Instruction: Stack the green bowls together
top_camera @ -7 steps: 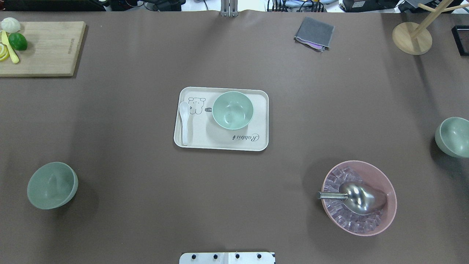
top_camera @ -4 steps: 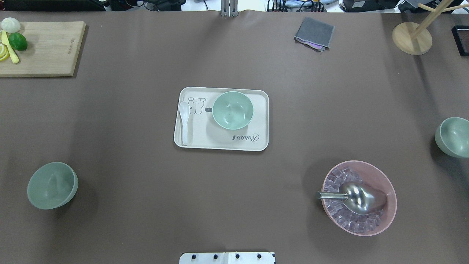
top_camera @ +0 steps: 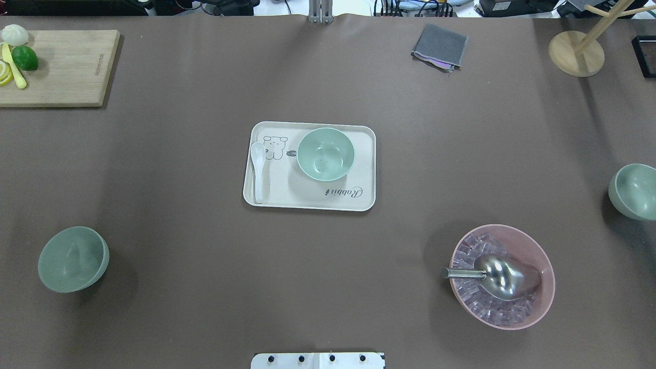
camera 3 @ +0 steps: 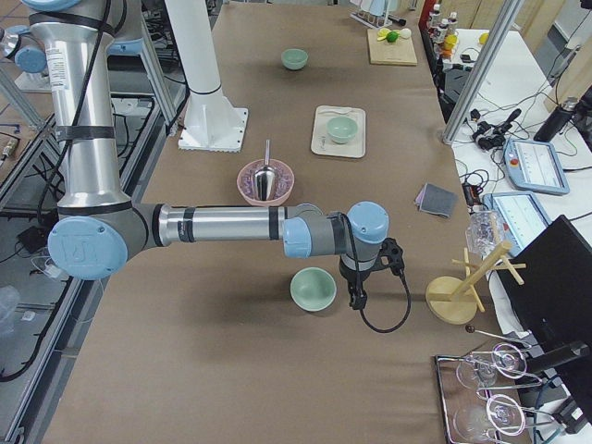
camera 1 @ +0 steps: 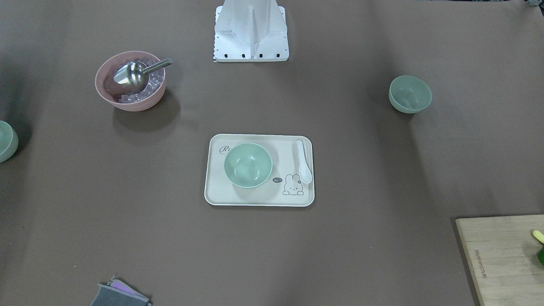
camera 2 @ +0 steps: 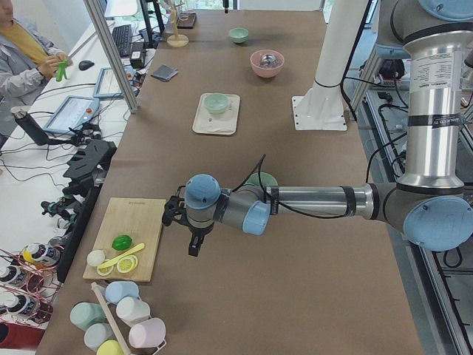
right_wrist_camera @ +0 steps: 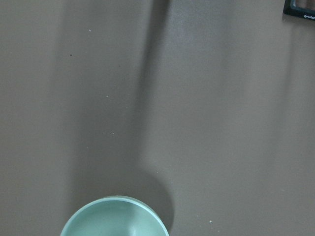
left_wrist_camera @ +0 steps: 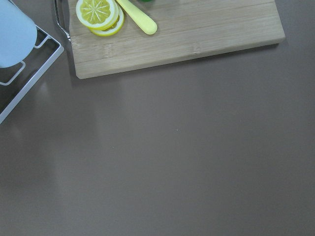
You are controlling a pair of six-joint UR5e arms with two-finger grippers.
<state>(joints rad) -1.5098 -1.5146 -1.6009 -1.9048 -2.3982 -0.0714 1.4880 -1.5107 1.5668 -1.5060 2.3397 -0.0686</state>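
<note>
Three pale green bowls stand apart. One (top_camera: 325, 154) sits on the cream tray (top_camera: 307, 201) at the table's middle. One (top_camera: 73, 259) is at the near left, partly hidden behind my left arm in the exterior left view (camera 2: 260, 178). One (top_camera: 634, 191) is at the right edge and shows at the bottom of the right wrist view (right_wrist_camera: 115, 219). My left gripper (camera 2: 194, 242) hangs between the cutting board and the near-left bowl. My right gripper (camera 3: 355, 296) hangs just beside the right bowl (camera 3: 313, 289). I cannot tell whether either is open or shut.
A pink bowl (top_camera: 502, 275) with ice and a metal scoop stands at the near right. A white spoon (top_camera: 258, 170) lies on the tray. A cutting board (top_camera: 61, 66) with lemon and lime is far left. A grey cloth (top_camera: 439, 46) and wooden stand (top_camera: 576, 53) are far right.
</note>
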